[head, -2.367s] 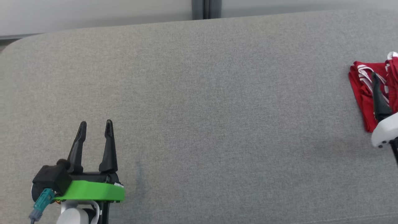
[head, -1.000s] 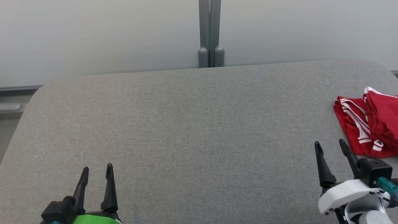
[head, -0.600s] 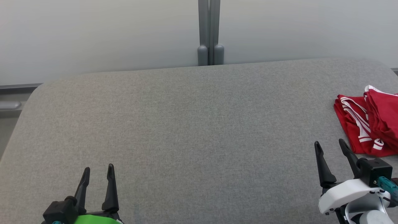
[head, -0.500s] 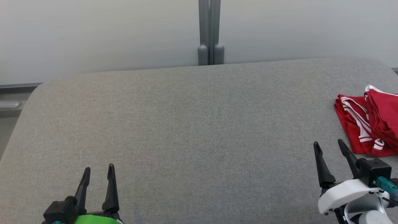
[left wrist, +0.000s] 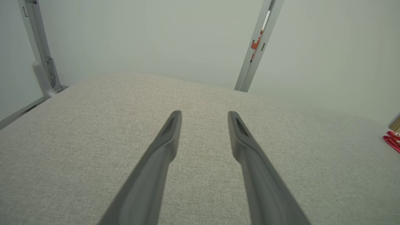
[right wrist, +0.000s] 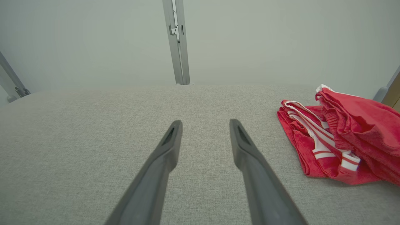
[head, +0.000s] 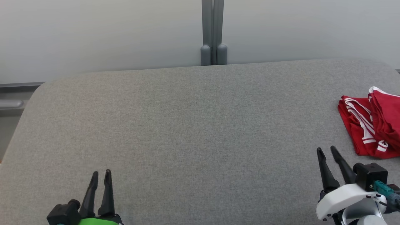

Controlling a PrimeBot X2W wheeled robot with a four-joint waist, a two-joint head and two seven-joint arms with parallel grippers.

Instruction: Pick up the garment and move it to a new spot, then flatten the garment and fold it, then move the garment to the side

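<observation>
Grey padded surface [head: 187, 125], head view: red garment [head: 372, 125] lying at 3 o'clock, loosely folded, white stripes running 11 to 5 along its long axis. At 7 left gripper [head: 100, 176], at 5 right gripper [head: 326, 151], both parted, empty. Right wrist view: garment at 3, clear of gripper.

1. Left gripper [head: 101, 172]: two long dark fingers [left wrist: 250, 162], pointed straight ahead of the wrist. The tips are held a narrow gap apart, and nothing is gripped between them.
2. Left wrist: a green collar [head: 93, 221] is fitted behind the finger bases. A dark block [head: 64, 214] is mounted at its left side.
3. Right gripper [head: 325, 148]: two long dark fingers, leaned slightly leftward from the wrist. The tips are parted by a narrow gap, and nothing is held.
4. Right wrist: a white housing [head: 347, 198] is set behind the finger bases. A black box [head: 370, 176] is carried on its right side, with a teal connector [head: 379, 187] just behind.
</observation>
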